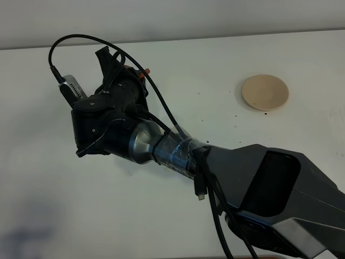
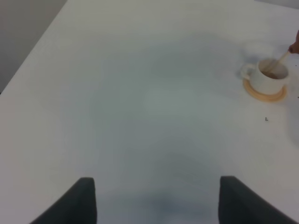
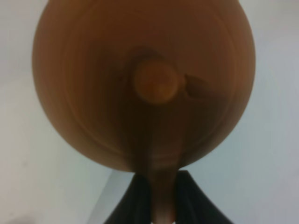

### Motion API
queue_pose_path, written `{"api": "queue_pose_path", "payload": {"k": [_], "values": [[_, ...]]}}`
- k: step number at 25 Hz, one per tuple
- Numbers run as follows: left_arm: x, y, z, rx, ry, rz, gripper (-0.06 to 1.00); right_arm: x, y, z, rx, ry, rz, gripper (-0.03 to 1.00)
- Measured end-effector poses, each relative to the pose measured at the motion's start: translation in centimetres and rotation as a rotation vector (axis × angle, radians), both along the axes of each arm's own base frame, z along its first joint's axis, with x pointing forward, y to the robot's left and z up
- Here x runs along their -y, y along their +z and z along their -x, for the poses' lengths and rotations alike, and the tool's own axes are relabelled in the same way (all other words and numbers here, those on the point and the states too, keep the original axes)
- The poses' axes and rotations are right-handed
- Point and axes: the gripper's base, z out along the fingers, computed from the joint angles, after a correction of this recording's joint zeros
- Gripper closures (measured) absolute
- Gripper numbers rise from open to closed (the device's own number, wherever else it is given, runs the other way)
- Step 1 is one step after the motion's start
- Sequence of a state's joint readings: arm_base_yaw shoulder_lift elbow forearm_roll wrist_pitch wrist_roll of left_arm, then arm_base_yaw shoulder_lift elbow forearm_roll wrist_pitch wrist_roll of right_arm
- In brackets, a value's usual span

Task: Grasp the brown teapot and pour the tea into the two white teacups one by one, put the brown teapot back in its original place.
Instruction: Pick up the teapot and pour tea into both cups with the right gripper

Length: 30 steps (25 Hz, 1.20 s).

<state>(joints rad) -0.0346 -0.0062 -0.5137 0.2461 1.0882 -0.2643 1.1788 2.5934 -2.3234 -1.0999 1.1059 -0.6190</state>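
I hold one brown teapot (image 3: 145, 84). My right gripper (image 3: 162, 196) is clenched on its loop handle, one finger on each side. The round pot sits just in front of that gripper. The lid faces my right wrist camera, with one knob (image 3: 155, 81) in the middle of it.

I can see one white teacup (image 2: 270, 77). It stands on one orange coaster (image 2: 266, 95), and there is brown tea inside it. A thin brown stream (image 2: 281, 59) runs down into the cup from a small brown tip, the teapot's spout (image 2: 295, 46), just above it. The cup is well ahead of my left gripper (image 2: 159, 203), off to the side where the teapot is.

My left gripper is released. Its two dark fingers stand wide apart over the bare white table (image 1: 161, 216), and nothing is between them.

One round pale beige disc (image 1: 264, 92) lies flat on the table, well apart from my right gripper and to its right.

From the high camera, my right arm (image 1: 161, 145) reaches across the table. There is one small silver-grey camera with a cable plugged in near its end. The marks on the arm there are too small to read.
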Motion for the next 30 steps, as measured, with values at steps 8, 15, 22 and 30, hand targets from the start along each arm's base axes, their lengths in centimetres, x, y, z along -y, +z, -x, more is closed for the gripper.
{"api": "queue_pose_path", "payload": {"k": [8,15,22,30], "values": [[0.0,0.0,0.0,0.0,0.0,0.0,0.39,0.12,0.11,-0.06,0.014,-0.006,0.016,0.87],[0.0,0.0,0.0,0.0,0.0,0.0,0.39,0.16,0.25,-0.14,0.032,-0.006,0.027,0.87],[0.0,0.0,0.0,0.0,0.0,0.0,0.39,0.16,0.27,-0.15,0.035,-0.005,0.028,0.87],[0.0,0.0,0.0,0.0,0.0,0.0,0.39,0.2,0.29,-0.16,0.037,-0.007,0.035,0.87]]}}
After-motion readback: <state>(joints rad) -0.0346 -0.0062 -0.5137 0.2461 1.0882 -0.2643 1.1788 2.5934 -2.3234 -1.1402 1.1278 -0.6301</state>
